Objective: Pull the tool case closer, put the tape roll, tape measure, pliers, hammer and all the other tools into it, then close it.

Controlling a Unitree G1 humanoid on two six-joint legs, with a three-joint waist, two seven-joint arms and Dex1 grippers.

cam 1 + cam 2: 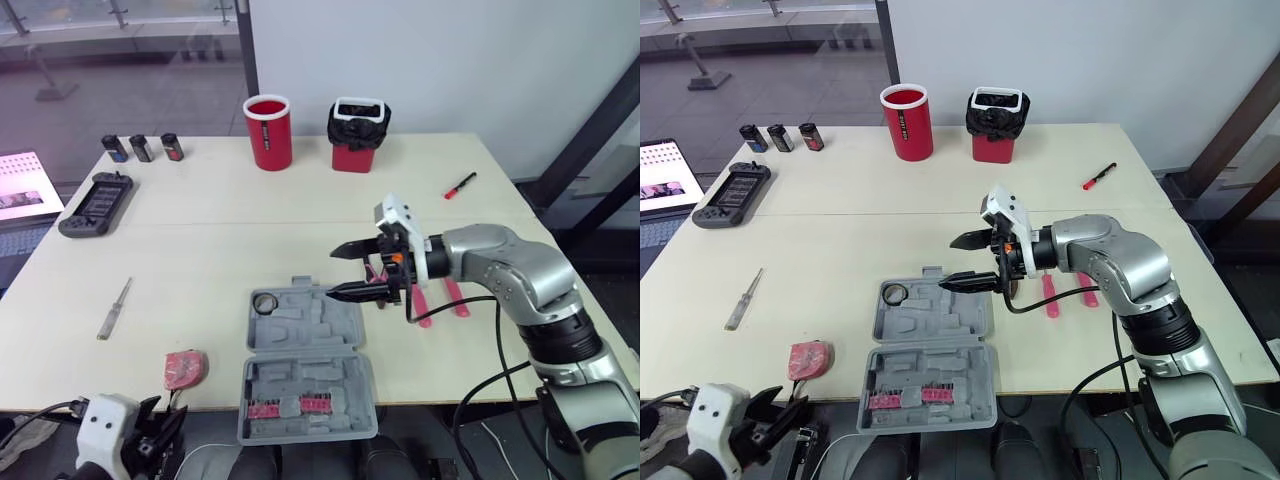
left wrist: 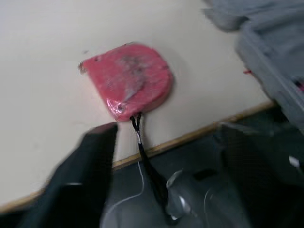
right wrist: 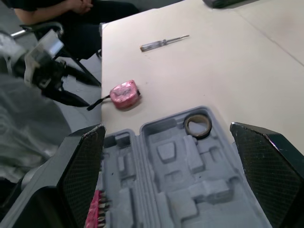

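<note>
**Right claw wide open over the case; left claw open beside the tape measure**

**Head views.** Your right claw (image 1: 333, 272) hangs with its two fingers spread wide, holding nothing. Its tips sit over the right edge of the far half of the case (image 1: 305, 375). The case lies open and flat on the table (image 1: 200, 250), close to the near edge. The roll (image 1: 265, 303) sits in the far-left pocket of the case, just past the claw's tips on your left. The pliers (image 1: 420, 308) lie on the table behind that claw, under its wrist, apart from the case. Your left claw (image 1: 165, 415) is low at the table's near edge with its fingers parted and empty. The tape measure (image 1: 185, 368) lies just ahead of it, left of the case and not touching it. The screwdriver (image 1: 115, 307) lies well beyond the left claw, farther left.

**Left wrist view.** The tape measure rests on the table right in front of this claw, near the edge. Its black strap (image 2: 145, 156) hangs over the edge between the fingers. A corner of the case is off to one side.

**Right wrist view.** The open case spreads out between the right claw's parted fingers (image 3: 80, 175). The roll is in its pocket just ahead of them. Red bits (image 3: 97, 213) sit in the other half, by one finger. The tape measure lies beyond the case, and the screwdriver lies farther out.
</note>
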